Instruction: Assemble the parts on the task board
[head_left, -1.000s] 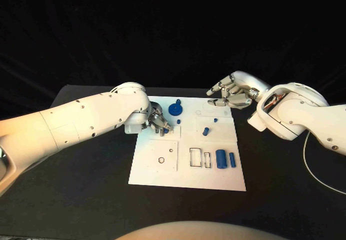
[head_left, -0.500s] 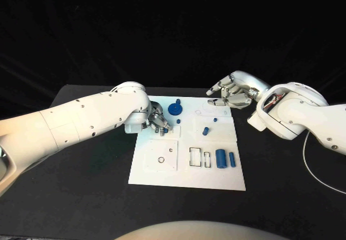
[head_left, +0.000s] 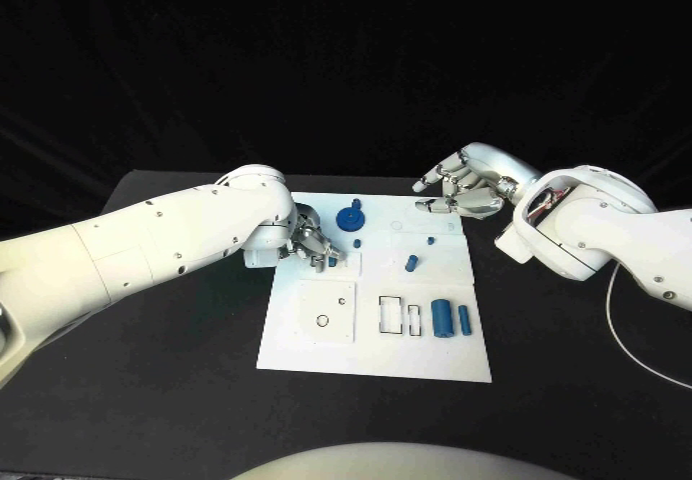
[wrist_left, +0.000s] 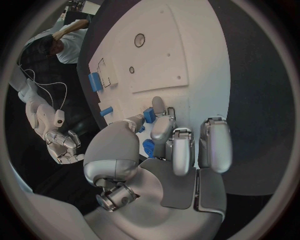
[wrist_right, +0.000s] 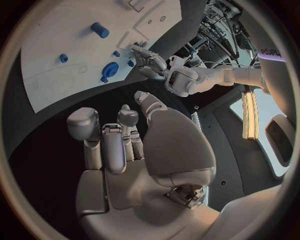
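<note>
While our left hand (head_left: 309, 245) pinches a small blue part (wrist_left: 149, 115) between thumb and finger at the left edge of the task board (head_left: 361, 350), the main risk is a slip: the hold looks narrow, and a tilt on seating could jam the part or flick it off the board onto the black table (head_left: 173, 390).

Item, right hand (head_left: 464, 185): hovers over the board's far right corner, fingers loosely curled, holding nothing.

Item, neighbours: a blue knobbed part (head_left: 351, 217) stands just beside our left fingers; a careless sweep could knock it. A short blue peg (head_left: 411, 263) lies mid-board.

Item, two blue cylinders (head_left: 451, 318): near the right edge, liable to roll.

Item, open room: bare table on both sides.
</note>
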